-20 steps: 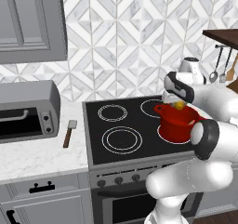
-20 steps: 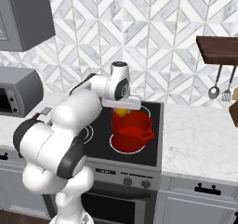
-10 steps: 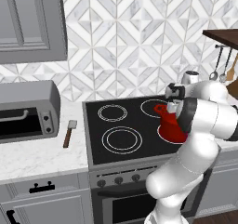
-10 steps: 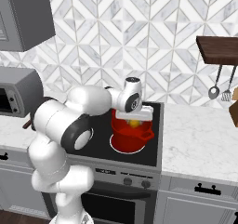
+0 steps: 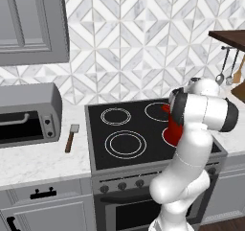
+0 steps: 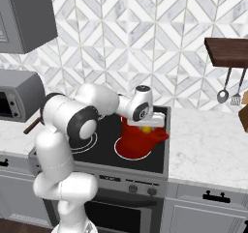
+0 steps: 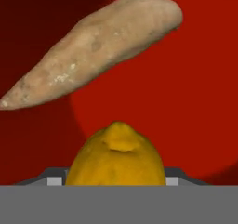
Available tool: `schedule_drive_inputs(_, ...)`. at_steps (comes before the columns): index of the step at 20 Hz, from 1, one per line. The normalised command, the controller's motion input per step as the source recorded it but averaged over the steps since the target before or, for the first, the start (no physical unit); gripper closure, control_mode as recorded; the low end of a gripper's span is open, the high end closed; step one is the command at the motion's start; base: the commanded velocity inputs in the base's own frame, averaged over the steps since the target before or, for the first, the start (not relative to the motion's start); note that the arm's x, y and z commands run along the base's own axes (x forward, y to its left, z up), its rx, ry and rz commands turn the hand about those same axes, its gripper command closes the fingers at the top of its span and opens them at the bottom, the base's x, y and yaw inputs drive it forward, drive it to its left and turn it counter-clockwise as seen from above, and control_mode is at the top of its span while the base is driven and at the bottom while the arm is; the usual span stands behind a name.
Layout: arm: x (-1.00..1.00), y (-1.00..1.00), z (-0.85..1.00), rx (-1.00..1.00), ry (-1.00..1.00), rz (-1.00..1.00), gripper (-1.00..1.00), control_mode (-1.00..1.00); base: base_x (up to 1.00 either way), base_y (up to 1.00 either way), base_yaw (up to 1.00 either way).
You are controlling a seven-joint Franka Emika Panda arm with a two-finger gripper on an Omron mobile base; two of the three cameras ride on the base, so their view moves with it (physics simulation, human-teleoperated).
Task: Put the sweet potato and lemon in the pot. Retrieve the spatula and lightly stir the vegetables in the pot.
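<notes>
Left base view: arm had swung down over the right side of the stove since half a sec before, its bulk now covering most of the red pot (image 5: 168,129); spatula (image 5: 71,137) lay untouched on the worktop (image 5: 43,160) between toaster oven (image 5: 26,115) and stove (image 5: 129,139), well apart from the arm. Right base view: gripper (image 6: 145,126) sat lower than earlier, right at the pot's rim, w/ the lemon (image 6: 145,128) showing yellow beneath the hand, above the pot's opening. Hand view: lemon (image 7: 116,155) sat betw. the jaws, part-open and apparently closed on it; sweet potato (image 7: 93,49) lay on the red pot floor (image 7: 195,93) below. Judgement: potato done, lemon abt to be dropped in; release is the next call, then go fetch the spatula for the stir.
</notes>
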Motion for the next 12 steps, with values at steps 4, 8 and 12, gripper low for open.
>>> schedule_drive_inputs(4,-0.31,0.03,-0.39,0.00,-0.07,0.01,1.00,-1.00,0.00,0.00,0.00)
schedule_drive_inputs(8,-0.78,0.39,-0.30,-0.02,-0.14,-0.02,1.00,-1.00,0.00,0.00,0.00)
schedule_drive_inputs(12,-0.51,0.72,-0.16,-0.05,-0.15,-0.12,1.00,-1.00,0.00,0.00,0.00)
